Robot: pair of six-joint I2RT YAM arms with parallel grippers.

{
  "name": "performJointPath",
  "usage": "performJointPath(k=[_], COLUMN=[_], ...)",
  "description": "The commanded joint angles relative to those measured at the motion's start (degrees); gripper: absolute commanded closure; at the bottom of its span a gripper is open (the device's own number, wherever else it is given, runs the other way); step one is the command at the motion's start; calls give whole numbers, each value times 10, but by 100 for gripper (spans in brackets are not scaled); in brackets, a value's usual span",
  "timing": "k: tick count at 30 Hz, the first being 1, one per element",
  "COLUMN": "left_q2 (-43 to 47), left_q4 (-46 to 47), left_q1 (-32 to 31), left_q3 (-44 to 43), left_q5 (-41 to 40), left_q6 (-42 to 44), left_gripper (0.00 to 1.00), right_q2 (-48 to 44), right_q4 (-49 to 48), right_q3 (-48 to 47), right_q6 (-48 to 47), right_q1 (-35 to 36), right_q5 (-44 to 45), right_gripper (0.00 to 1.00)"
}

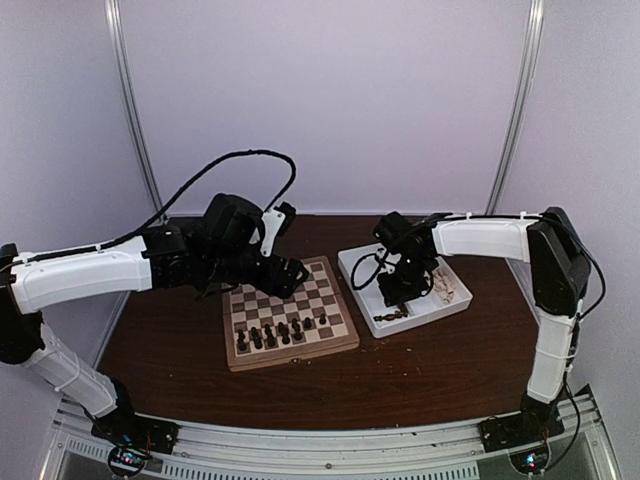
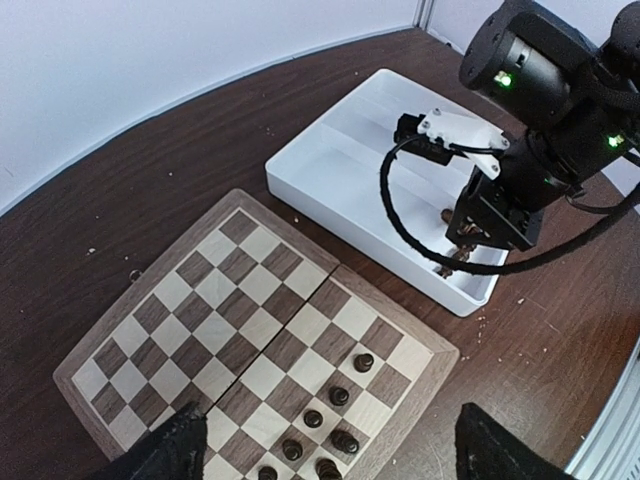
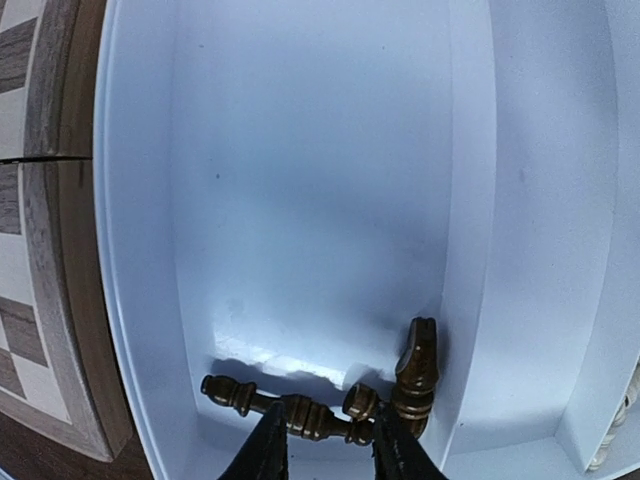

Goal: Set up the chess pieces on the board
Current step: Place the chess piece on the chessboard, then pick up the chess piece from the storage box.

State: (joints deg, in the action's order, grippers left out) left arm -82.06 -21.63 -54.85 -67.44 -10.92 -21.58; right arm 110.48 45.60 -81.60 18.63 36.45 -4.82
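Observation:
The board [image 1: 300, 285] lies mid-table, with several dark chess pieces [image 1: 280, 333] standing in its near rows. My left gripper [image 1: 285, 275] hangs open above the board's right side; in its wrist view the fingertips [image 2: 180, 450] straddle those pieces [image 2: 340, 395] from well above. My right gripper [image 1: 400, 295] reaches down into the white tray [image 1: 352, 275]. Its fingers [image 3: 265, 445] stand narrow on either side of the thick end of a dark piece [image 3: 310, 418] lying on the tray floor. A small piece [image 3: 360, 400] and a taller one [image 3: 415, 370] lie against it. Whether the jaws press on it is unclear.
The tray [image 3: 300, 200] sits just right of the board [image 3: 40, 250], its walls close around my right fingers. Pale pieces [image 1: 445, 290] lie in its far-right compartment. My right arm's cable [image 2: 400, 215] loops over the tray. Bare brown table [image 1: 420, 380] surrounds both.

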Motion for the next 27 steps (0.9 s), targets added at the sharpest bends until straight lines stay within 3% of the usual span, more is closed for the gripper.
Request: performJointPath(k=[1, 18, 27], left_q2=[1, -8, -7], left_q4=[28, 22, 20], left_q1=[0, -1, -1], left_q3=[7, 5, 9], left_q5=[-1, -11, -9], left_q6=[-3, 0, -3], left_gripper=[14, 16, 16], right_q2=[32, 71, 85], right_q4=[34, 62, 35], right_q3=[-36, -48, -25], right_q6=[0, 5, 13], right_q1=[-1, -2, -8], right_q5=[45, 141, 117], right_gripper=[70, 69, 72])
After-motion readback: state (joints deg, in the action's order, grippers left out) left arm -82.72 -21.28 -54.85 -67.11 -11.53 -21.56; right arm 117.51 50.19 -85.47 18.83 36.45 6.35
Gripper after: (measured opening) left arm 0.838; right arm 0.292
